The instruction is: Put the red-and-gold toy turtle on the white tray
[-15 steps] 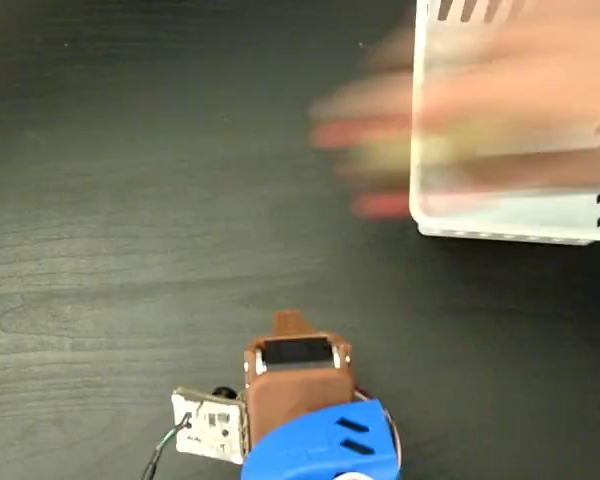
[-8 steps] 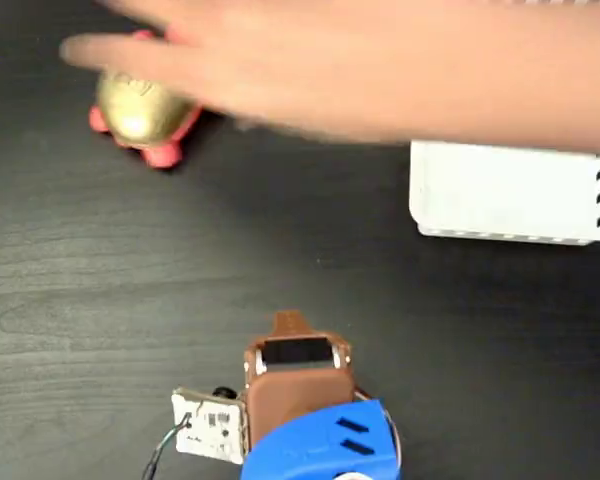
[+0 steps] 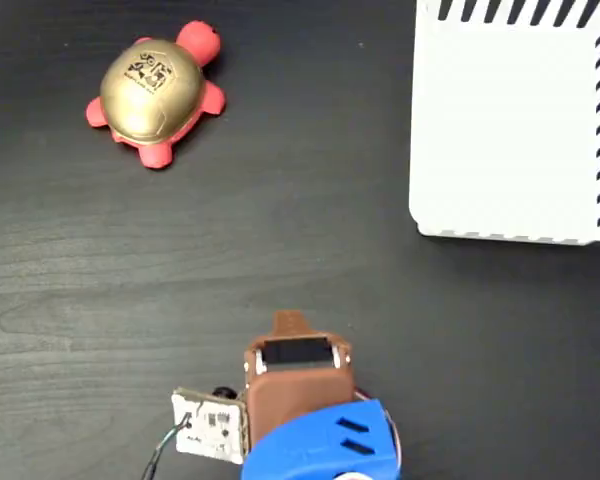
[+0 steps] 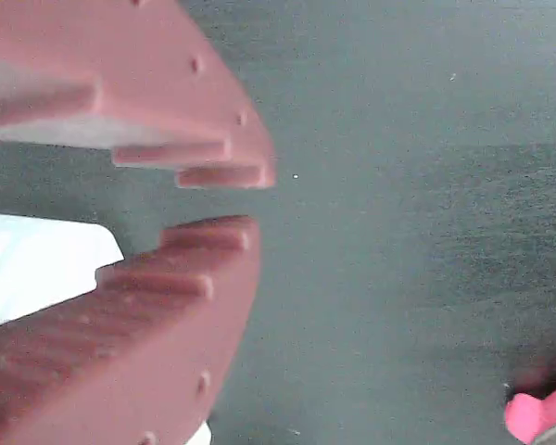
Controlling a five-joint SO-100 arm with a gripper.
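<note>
The red-and-gold toy turtle sits on the dark table at upper left in the fixed view, well apart from the white tray at upper right. The gripper holds nothing, its fingers slightly parted, down by the bottom edge.

My claw, a brown-red moulded plastic gripper, looks matt, with stepped ridges on both inner faces and small round dimples; the 2 tips stand a little apart. Under it lies the dark wooden table, with fine grain lines and a soft sheen. The small toy turtle with a gold domed shell is glossy like polished metal, while its coral-red feet look smooth and dull. The large flat white tray with black stripes looks smooth and matt.
</note>
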